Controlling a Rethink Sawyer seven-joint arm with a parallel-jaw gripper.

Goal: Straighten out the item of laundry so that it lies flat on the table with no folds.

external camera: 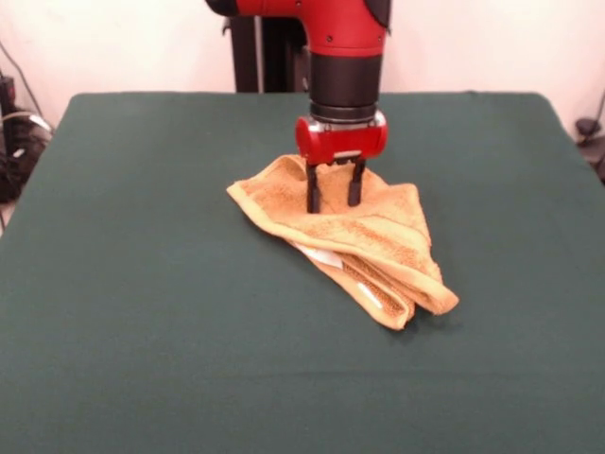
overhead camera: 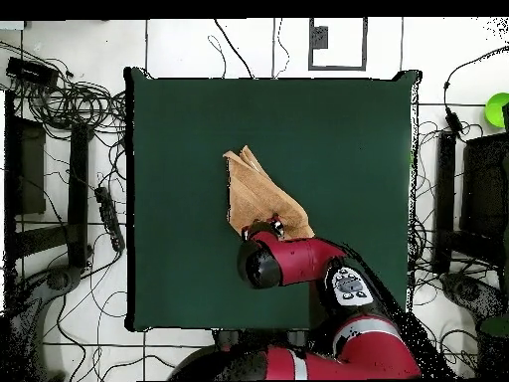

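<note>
towel (overhead camera: 256,191) near edge hidden under arm (overhead camera: 298,259) (overhead) | fingertip contact unclear

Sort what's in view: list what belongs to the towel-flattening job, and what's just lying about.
Job:
- towel, folded over itself
- green table
- gripper, jaws open, down on the towel

Lying about:
- cables on the floor
- green object at the edge

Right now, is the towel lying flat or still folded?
Folded. The towel lies doubled into a rough triangle on the table, layered edges stacked at its near corner. The gripper fingers stand open on it.
</note>
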